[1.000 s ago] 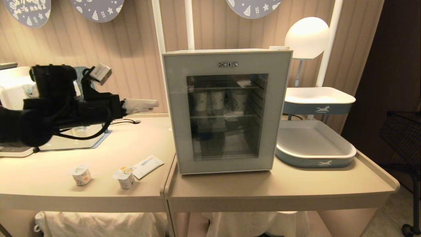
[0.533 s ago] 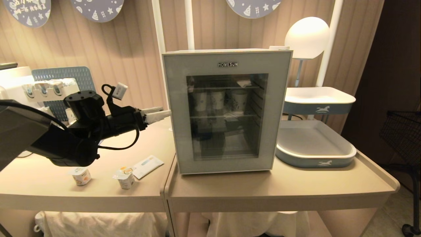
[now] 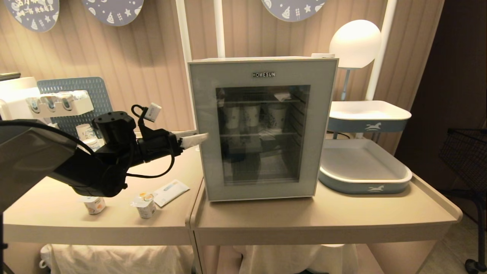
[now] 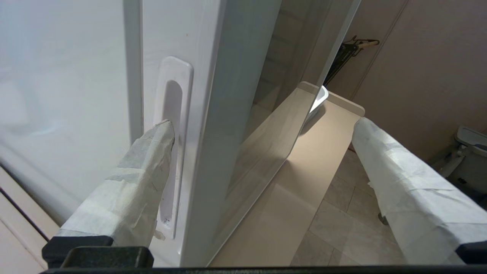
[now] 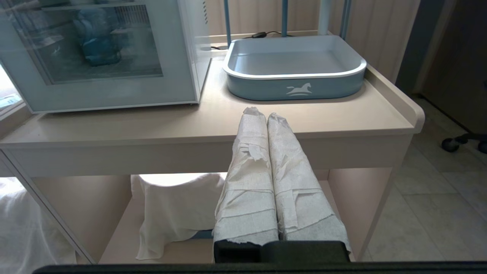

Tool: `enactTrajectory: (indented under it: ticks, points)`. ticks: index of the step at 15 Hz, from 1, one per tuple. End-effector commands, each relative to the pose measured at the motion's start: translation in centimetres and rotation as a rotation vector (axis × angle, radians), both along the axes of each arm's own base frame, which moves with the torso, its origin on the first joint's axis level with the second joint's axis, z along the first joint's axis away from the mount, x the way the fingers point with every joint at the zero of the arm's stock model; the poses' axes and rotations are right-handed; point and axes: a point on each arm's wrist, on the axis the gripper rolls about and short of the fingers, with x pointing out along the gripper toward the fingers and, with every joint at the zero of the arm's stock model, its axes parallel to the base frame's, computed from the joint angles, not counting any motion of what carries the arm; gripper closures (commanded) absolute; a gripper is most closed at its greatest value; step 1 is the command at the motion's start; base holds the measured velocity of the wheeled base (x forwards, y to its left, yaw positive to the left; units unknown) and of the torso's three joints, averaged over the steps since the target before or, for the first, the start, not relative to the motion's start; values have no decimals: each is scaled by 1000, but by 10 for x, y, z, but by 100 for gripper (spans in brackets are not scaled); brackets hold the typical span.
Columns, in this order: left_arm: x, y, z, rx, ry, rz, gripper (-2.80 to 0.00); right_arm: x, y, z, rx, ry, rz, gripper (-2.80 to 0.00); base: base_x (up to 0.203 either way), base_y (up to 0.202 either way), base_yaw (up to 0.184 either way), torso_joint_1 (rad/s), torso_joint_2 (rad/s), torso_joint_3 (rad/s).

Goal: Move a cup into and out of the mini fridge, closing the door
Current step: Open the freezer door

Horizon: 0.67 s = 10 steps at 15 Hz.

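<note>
The mini fridge (image 3: 262, 129) stands on the table with its door (image 3: 323, 125) shut. Three pale cups (image 3: 251, 116) sit on its upper wire shelf behind the dark glass. My left gripper (image 3: 198, 139) is at the fridge's left edge, about halfway up. In the left wrist view this gripper (image 4: 264, 125) is open and straddles the door's edge. One of its wrapped fingers (image 4: 152, 152) rests at the recessed handle (image 4: 171, 99), while the other is out in front of the glass. My right gripper (image 5: 266, 112) is shut and empty, low in front of the table's edge.
Two small yogurt pots (image 3: 93, 203) (image 3: 145, 205) and a flat packet (image 3: 171, 191) lie on the left table. A blue-and-white tray (image 3: 365, 179) sits right of the fridge, with a second tray (image 3: 369, 114) and a globe lamp (image 3: 354, 42) above it. A wire basket (image 3: 468, 152) stands far right.
My left arm has swung down and rightward, from over the left table to the fridge's left edge. Its fingers have spread a little wider.
</note>
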Motion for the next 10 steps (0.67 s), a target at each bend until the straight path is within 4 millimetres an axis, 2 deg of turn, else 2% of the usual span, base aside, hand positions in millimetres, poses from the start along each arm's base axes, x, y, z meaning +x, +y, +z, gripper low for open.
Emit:
enactTrajectory:
  ticks: [1,8,10]
  points:
    - [-1,-2,1,-2,-6,-9,-280,0,0,0,0,0,0,0,0,0,0,0,0,0]
    - [-2,-15,-2,-2,2,-6,-280,0,0,0,0,0,0,0,0,0,0,0,0,0]
    - [-7,-23,-4,1,14,-27,-280,0,0,0,0,0,0,0,0,0,0,0,0,0]
